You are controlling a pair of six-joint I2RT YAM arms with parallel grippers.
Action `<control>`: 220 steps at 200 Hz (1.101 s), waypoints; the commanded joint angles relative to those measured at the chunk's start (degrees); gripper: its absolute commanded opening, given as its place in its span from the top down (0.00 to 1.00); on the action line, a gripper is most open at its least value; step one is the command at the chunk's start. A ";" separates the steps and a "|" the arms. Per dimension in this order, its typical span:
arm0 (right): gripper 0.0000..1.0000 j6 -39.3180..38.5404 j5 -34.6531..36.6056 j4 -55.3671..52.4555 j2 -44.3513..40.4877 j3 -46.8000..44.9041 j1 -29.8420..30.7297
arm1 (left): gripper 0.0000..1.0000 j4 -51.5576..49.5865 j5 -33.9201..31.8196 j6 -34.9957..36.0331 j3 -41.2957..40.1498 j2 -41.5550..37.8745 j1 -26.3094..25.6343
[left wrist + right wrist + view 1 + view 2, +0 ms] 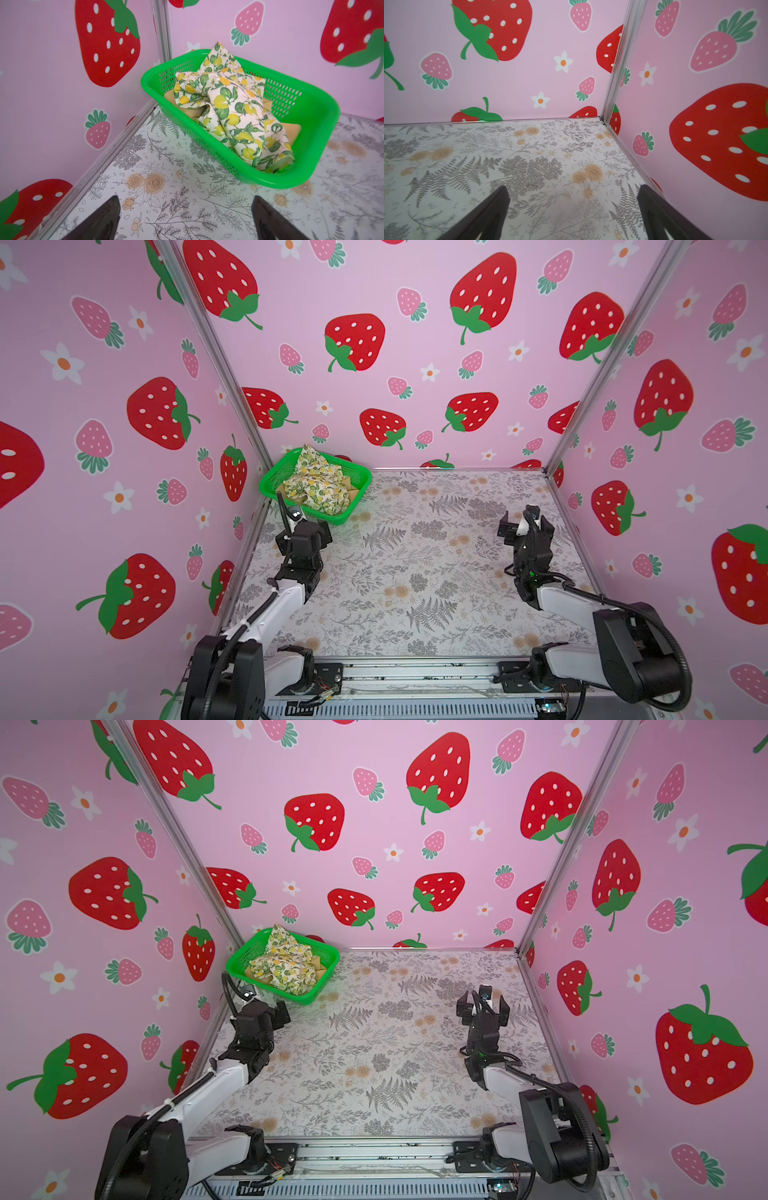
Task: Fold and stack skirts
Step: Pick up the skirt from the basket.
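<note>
Skirts lie bunched in the basket; left end effector and right end effector gape empty; a pinch may lift both or drag the basket

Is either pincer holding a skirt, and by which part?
Nothing is held. The left pincer is open, short of the green basket holding the lemon-print skirt and mustard skirt; the right pincer is open over the table.

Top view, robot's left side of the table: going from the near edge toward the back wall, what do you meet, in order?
First the left gripper, jaws open → near wall of the green basket → lemon-print skirt heaped inside it.
</note>
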 commanded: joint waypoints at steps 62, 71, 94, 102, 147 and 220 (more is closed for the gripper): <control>0.00 10.67 -6.60 -27.99 -1.06 18.02 4.98 | 0.01 -31.23 5.72 -13.29 34.50 12.61 0.03; 0.00 11.12 -6.81 -29.63 -0.61 19.52 5.33 | 0.01 -33.93 7.00 -12.14 39.05 16.41 0.13; 0.00 11.20 -8.19 -32.50 0.44 22.64 5.88 | 0.01 -42.04 8.70 -13.80 50.98 25.44 1.26; 0.00 11.21 -8.91 -33.32 0.91 23.72 5.98 | 0.01 -44.26 10.21 -15.14 54.41 28.18 2.19; 0.00 13.74 -12.01 -35.83 3.24 25.95 6.42 | 0.01 -52.11 19.41 -20.68 68.81 41.59 7.44; 0.00 14.59 -13.33 -37.07 5.76 26.79 7.29 | 0.04 -55.43 28.71 -24.46 79.20 55.71 12.27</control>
